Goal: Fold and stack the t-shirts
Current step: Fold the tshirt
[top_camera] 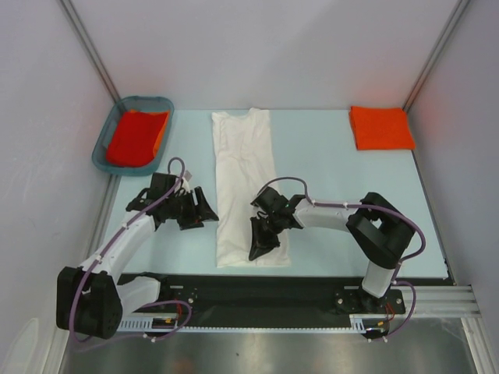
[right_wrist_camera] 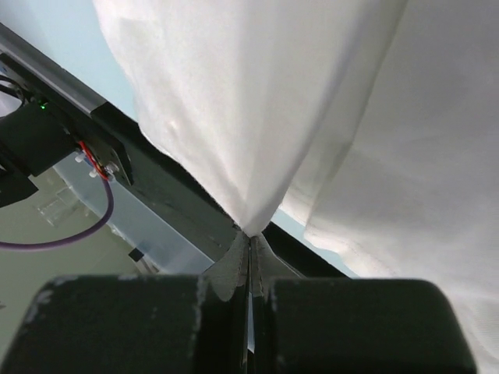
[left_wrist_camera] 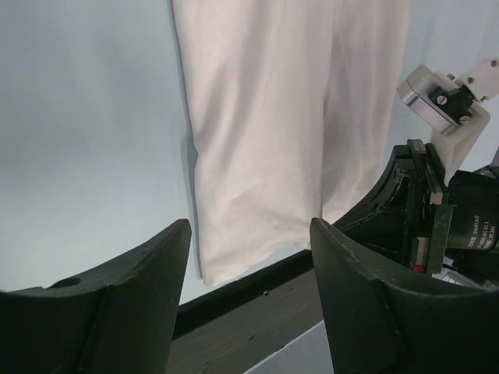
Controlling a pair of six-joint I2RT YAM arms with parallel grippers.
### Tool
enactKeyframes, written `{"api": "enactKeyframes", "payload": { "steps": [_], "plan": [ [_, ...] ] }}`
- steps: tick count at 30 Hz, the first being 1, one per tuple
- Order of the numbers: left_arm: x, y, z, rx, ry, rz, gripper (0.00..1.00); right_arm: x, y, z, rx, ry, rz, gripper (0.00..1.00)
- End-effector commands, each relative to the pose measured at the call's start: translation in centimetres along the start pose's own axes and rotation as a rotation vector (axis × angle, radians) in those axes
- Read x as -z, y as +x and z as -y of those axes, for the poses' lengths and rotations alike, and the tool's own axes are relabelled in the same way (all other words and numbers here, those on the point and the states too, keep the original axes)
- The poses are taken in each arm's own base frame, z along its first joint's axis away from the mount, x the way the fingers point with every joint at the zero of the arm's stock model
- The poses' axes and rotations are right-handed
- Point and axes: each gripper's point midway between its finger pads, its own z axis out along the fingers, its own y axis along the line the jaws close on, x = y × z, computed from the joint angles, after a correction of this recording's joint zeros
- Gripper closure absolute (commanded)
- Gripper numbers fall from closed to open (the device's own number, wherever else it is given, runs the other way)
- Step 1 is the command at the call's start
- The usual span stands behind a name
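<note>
The white t-shirt (top_camera: pixel 244 183) lies down the middle of the table (top_camera: pixel 327 179). It is already narrowed into a long strip, with the collar at the far end and the hem close to the near edge. No print shows from above, so I take it the graphic side faces down or is folded inside.

At the middle of the hem the right gripper (top_camera: pixel 257 248) has its fingers pressed tight together on a pinch of the cloth. From its own wrist camera the fabric fans out from that pinch in taut creases. To my eye it holds that end so the folded-in layer can be tugged straight at the hem.

The left gripper (top_camera: pixel 199 214) sits just beside the strip's left edge with its fingers spread wide. It holds nothing and does not touch the cloth. It looks placed to take the left hem corner, since a one-sided pull would likely skew the fold.

Further out, a folded orange-red shirt (top_camera: pixel 381 127) rests at the far right corner, presumably where the stack goes. At the far left a teal basket (top_camera: pixel 101 146) holds more orange-red cloth (top_camera: pixel 136 136) that looks yet to be folded.
</note>
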Motion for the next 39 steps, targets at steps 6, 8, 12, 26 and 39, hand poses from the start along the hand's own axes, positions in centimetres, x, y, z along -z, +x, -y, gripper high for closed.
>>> {"api": "enactKeyframes", "payload": {
  "steps": [6, 8, 12, 26, 39],
  "plan": [
    [0.0, 0.7, -0.1, 0.028, -0.016, -0.068, 0.30, 0.5, 1.9, 1.0, 0.010, 0.017, -0.038, 1.00],
    [0.0, 0.9, -0.3, 0.035, -0.031, -0.078, 0.30, 0.4, 2.1, 1.4, 0.000, 0.027, -0.047, 1.00],
    [-0.2, 1.3, -0.6, 0.047, -0.040, -0.109, 0.30, 0.2, 2.3, 1.9, -0.003, 0.037, -0.052, 1.00],
    [-0.5, 5.3, -1.6, 0.062, -0.115, -0.211, 0.37, 2.0, 2.3, 1.5, 0.068, 0.056, -0.023, 0.68],
    [-2.7, 10.4, -2.1, 0.131, -0.076, -0.216, 0.50, 9.5, 0.2, 8.1, -0.012, 0.043, 0.172, 0.44]
  ]
}}
